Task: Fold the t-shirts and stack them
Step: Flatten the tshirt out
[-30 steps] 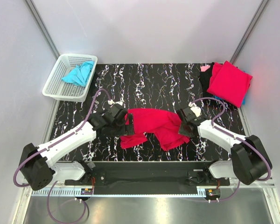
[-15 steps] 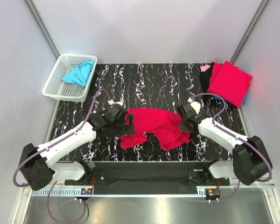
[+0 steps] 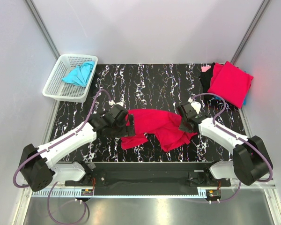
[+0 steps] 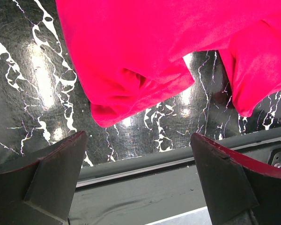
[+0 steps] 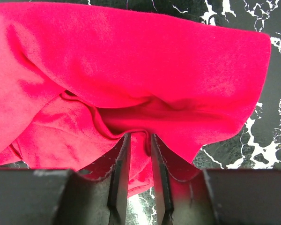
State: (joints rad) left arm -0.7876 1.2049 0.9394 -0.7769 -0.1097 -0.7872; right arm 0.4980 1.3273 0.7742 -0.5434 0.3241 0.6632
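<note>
A crimson red t-shirt [image 3: 155,125] lies crumpled on the black marbled table [image 3: 150,84] between my arms. My left gripper [image 3: 128,125] is open at the shirt's left edge. In the left wrist view its jaws [image 4: 138,137] stand wide apart and empty, with the red cloth [image 4: 140,51] just beyond the fingertips. My right gripper [image 3: 183,124] is nearly shut on a fold at the shirt's right edge. In the right wrist view [image 5: 138,140] the red cloth [image 5: 131,61] bunches between the fingers. A turquoise t-shirt [image 3: 79,73] lies in the basket. A folded red t-shirt [image 3: 230,83] lies at the back right.
The white lattice basket [image 3: 56,89] stands at the table's back left corner. Under the folded red shirt are black, pink and blue cloths [image 3: 206,75]. The table's near edge and a grey rail [image 4: 145,164] run just below the left gripper.
My right gripper has moved slightly back with the shirt's right edge, pulling the lower right flap of cloth to the right. The left arm has not moved.
</note>
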